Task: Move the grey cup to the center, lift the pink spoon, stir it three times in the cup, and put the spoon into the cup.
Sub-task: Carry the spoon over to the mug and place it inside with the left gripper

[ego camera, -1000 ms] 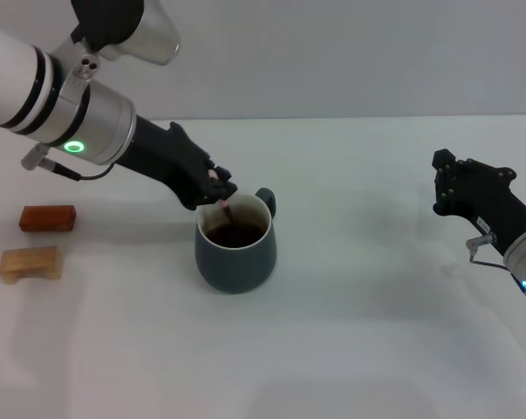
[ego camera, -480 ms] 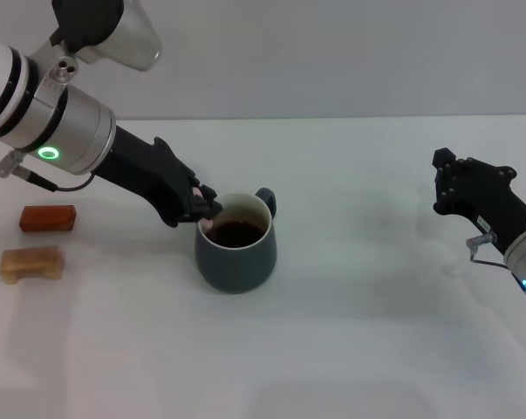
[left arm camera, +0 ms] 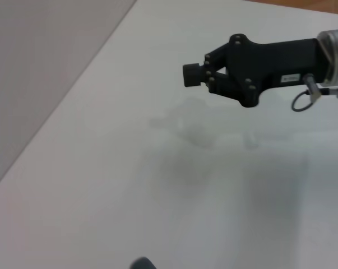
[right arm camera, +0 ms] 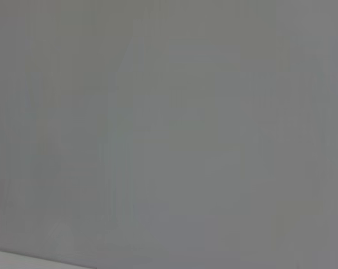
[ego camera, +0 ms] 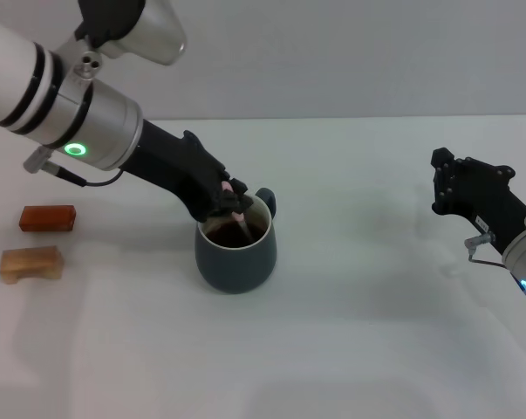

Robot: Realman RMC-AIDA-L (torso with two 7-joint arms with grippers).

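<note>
**Mid-stir: spoon in the cup, left tool over the rim**

Currently the left tool (ego camera: 231,199) sits at the grey cup's (ego camera: 235,253) rim, at about 10 o'clock of the cup's mouth, its fingers clamped on the pink spoon (ego camera: 242,225).

- Spoon: handle top pinched in the tool; shaft slants down toward 5 o'clock into the dark liquid. Bowl end is under the surface, not visible.
- Cup: stands upright on the table (ego camera: 350,332), somewhat toward 9 o'clock of the middle, loop handle pointing to about 1 o'clock.
- Key relation: the spoon's long axis runs steeply from the tool at the rim down into the cup's middle, so any stirring sweep, or a release, keeps it inside the white wall. Judged stage: stirring under way, drop-in not yet done.
- Right tool (ego camera: 446,183): idle out at 3 o'clock, well apart from the cup; its jaws are shut.
- Two blocks (ego camera: 36,240) lie far off at 9 o'clock.
</note>
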